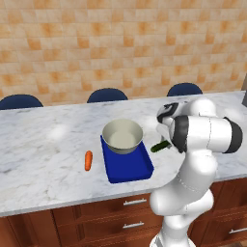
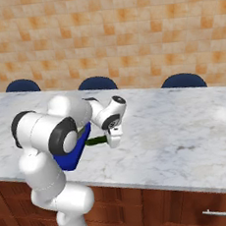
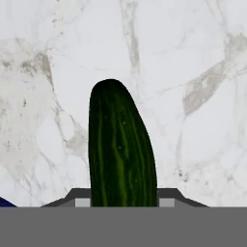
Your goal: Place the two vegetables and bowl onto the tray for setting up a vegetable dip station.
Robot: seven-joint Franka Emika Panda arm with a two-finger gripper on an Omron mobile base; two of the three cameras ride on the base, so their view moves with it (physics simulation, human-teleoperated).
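Cucumber (image 3: 120,149), dark green and striped, stands mid-frame in the hand view with the gripper (image 3: 123,198) clamped on its lower end, above veined white marble counter (image 1: 43,144). In the left base view the arm folds at right of centre. Bowl (image 1: 122,136), pale and round, sits on the blue tray (image 1: 128,169). Carrot (image 1: 88,160) lies left, with open marble around it.

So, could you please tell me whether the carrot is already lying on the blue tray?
No, the carrot lies on the marble counter left of the tray.
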